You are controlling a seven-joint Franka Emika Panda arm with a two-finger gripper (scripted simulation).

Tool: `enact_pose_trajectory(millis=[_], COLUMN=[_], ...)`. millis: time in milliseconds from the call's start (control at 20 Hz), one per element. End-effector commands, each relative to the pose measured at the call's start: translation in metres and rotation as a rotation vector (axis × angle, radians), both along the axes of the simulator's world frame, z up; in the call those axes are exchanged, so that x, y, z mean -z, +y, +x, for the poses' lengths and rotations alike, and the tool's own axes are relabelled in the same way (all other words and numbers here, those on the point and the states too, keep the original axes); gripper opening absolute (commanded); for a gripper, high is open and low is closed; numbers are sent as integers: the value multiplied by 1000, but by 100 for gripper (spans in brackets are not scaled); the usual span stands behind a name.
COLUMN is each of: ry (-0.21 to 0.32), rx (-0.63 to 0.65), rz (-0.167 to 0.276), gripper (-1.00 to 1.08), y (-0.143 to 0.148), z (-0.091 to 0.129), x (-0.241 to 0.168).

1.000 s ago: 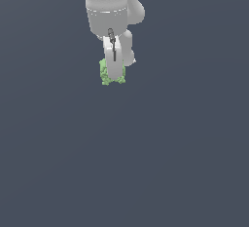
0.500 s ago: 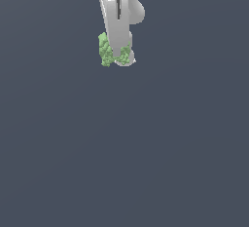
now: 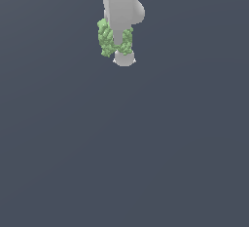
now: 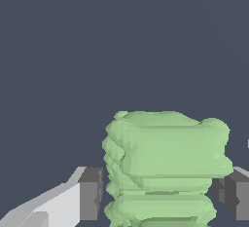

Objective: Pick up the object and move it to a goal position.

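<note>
The object is a small light-green knobbly block. In the exterior view it sits high in the middle, partly hidden behind my white gripper, with green showing on both sides of the finger. In the wrist view the object fills the gap between my two dark finger pads, and my gripper is shut on it. The object hangs above the dark grey floor, clear of it.
The dark grey floor spreads flat in every direction in both views. No other objects, walls or edges show. No goal marker is visible.
My gripper has risen with the object in it, moving up the exterior view and looking larger. The object has stayed between the fingers.
</note>
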State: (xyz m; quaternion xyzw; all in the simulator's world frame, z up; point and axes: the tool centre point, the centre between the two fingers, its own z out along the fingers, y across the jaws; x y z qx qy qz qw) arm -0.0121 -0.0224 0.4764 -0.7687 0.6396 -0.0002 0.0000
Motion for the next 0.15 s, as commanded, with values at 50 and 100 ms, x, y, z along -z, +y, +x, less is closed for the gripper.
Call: enact_pose_trajectory(millis=[50, 100], ry=[0, 0], rx=[0, 0], rz=[0, 0], gripper=[-100, -100], y=[0, 0], z=[1, 1], x=[-3, -3])
